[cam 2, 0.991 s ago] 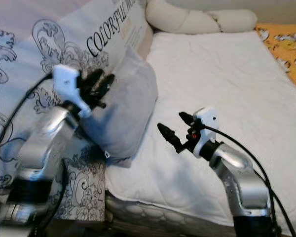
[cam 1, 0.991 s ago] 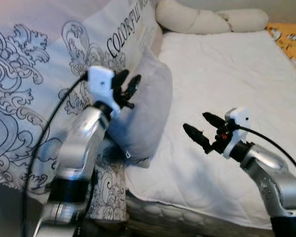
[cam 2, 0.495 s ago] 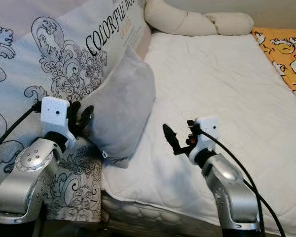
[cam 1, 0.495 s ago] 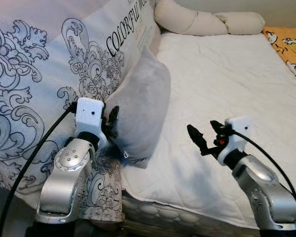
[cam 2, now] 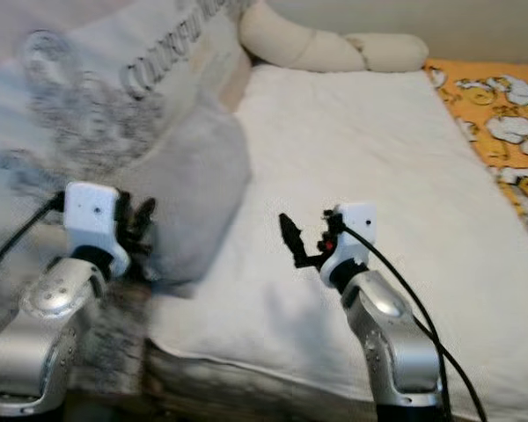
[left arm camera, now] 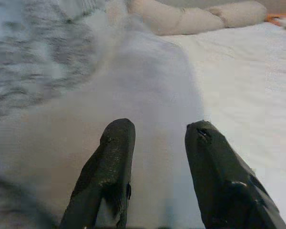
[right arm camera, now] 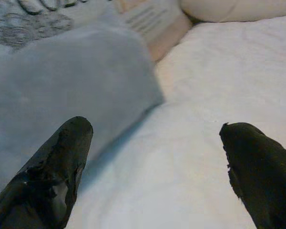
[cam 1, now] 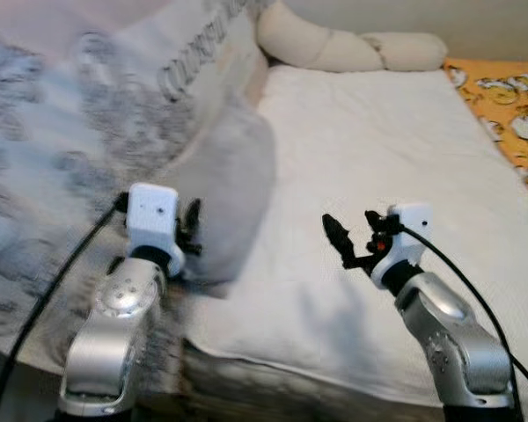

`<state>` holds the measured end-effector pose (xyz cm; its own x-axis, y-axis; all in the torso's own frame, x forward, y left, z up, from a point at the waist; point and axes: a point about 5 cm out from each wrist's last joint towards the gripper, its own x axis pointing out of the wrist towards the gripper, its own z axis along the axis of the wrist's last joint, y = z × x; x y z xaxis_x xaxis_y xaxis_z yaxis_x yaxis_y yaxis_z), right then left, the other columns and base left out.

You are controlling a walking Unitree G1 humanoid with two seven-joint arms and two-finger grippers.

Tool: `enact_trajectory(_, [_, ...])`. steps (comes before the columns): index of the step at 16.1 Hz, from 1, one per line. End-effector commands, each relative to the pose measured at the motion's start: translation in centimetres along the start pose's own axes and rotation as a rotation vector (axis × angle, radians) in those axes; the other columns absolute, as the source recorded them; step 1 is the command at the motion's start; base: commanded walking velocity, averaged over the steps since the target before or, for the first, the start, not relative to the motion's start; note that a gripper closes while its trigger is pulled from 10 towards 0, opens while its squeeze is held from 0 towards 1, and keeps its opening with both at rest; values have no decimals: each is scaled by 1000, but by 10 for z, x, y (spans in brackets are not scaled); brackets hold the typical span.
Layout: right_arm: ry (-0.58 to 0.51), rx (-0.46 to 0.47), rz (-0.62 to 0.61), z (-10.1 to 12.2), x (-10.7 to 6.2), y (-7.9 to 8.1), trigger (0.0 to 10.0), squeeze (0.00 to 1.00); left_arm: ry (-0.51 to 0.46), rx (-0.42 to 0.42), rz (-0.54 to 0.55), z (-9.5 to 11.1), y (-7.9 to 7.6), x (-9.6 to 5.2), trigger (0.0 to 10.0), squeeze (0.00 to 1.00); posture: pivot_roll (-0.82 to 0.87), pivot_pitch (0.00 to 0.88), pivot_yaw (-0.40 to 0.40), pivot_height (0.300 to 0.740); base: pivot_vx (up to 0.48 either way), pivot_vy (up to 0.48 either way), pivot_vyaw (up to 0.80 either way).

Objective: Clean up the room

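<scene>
Grey pillow (cam 1: 233,189) one; grippers two: left gripper (left arm camera: 155,138), right gripper (cam 1: 354,236).

Head stereo pair looks down over bed (cam 1: 396,149); wrist cams close, sharing grey pillow (right arm camera: 62,81).

On the bed: one white mattress (cam 1: 396,167), one grey pillow (cam 1: 224,185), one patterned quilt (cam 1: 62,158) printed with lettering, one long cream bolster (cam 1: 334,48) across the head, and one orange printed sheet (cam 1: 510,97) at the far edge. Two silver arms reach in, the left gripper (cam 1: 190,230) and the right gripper (cam 1: 356,237), each with two black fingers.
</scene>
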<state>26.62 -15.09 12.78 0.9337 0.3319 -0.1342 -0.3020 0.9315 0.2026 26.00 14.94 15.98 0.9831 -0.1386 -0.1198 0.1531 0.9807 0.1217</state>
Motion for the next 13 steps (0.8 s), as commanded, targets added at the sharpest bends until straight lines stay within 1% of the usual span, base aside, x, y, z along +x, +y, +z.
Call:
enact_trajectory(1, [-20,-12,-12,5,2,0,10000,0,-24,27,12,6,4,-1,10000,0,-46,0,16,740,0,-480,0])
enact_trajectory(2, [-26,-2,-30,6,4,-1,10000,0,-21,20,29,5,8,-1,10000,0,-47,0,22,740,0,-480,0])
enact_trajectory(3, [-28,11,-38,6,4,-2,10000,0,-13,25,38,3,10,-2,10000,0,-44,0,21,740,0,-480,-656])
enact_trajectory(5, [3,-6,-67,2,4,-3,10000,0,7,14,66,-2,14,-3,10000,0,-43,0,19,740,0,-480,-591])
enact_trajectory(6, [29,-29,-100,-2,4,-6,10000,0,20,18,83,-4,17,-4,10000,0,-41,0,17,740,0,-480,0])
enact_trajectory(8, [63,-46,-144,-8,3,-11,10000,0,29,21,94,-6,19,-5,10000,0,-44,0,16,740,0,-480,0])
enact_trajectory(11, [123,-126,-193,-15,3,-16,10000,0,49,39,119,-10,23,-5,10000,0,-47,0,6,740,0,-476,0])
enact_trajectory(13, [124,-124,-207,-15,4,-17,10000,0,48,44,123,-10,25,-4,10000,0,-53,0,6,740,0,-480,0])
